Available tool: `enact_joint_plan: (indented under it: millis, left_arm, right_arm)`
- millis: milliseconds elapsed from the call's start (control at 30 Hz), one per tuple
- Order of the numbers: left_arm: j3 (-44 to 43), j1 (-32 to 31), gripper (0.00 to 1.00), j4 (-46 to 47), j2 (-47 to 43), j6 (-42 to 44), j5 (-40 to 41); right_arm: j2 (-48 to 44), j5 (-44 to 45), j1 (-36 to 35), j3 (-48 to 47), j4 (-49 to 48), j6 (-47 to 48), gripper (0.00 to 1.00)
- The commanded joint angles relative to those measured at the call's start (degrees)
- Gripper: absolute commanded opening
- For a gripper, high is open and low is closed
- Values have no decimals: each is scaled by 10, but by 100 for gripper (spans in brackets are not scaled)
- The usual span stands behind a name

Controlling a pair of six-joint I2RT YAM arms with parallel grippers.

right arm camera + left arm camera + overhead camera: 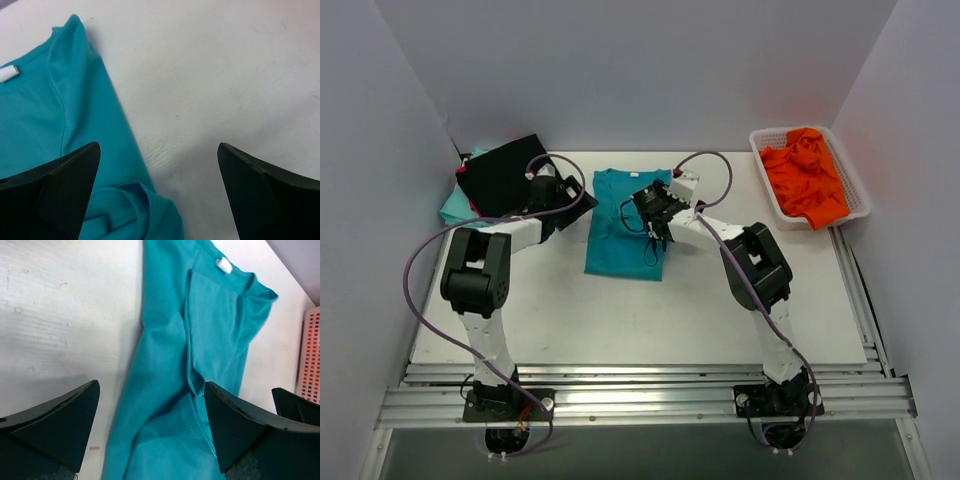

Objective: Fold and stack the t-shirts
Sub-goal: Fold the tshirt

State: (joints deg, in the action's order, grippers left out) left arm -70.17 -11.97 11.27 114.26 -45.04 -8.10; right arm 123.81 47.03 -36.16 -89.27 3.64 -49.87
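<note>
A teal t-shirt (623, 232), folded lengthwise into a narrow panel, lies mid-tabletop (650, 320) between both arms. The white tabletop sits within pale walls. Left fingers (55, 425) and right fingers (60, 192) spread wide, holding nothing.

My top external view looks down from above and behind the arm bases over the whole tabletop (620, 320). Both wrist cameras sit close above the tabletop, each looking down between its own fingers, sharing the teal t-shirt (625, 225) with the overhead.
</note>
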Motion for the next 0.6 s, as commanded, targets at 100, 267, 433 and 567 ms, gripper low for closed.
enact_joint_plan:
  millis: [100, 267, 433, 567]
  left_arm:
    - [74, -9, 94, 26, -150, 14, 22]
    - [179, -34, 94, 31, -228, 4, 60]
    - [292, -82, 94, 74, -284, -9, 76]
    - [350, -100, 94, 104, -310, -30, 102]
  right_arm:
    - [-151, 44, -16, 87, -31, 19, 100]
    - [-280, 25, -59, 273, -114, -1, 100]
    - [-361, 18, -155, 407, -216, 28, 100]
    - [-373, -51, -165, 525, -307, 10, 100]
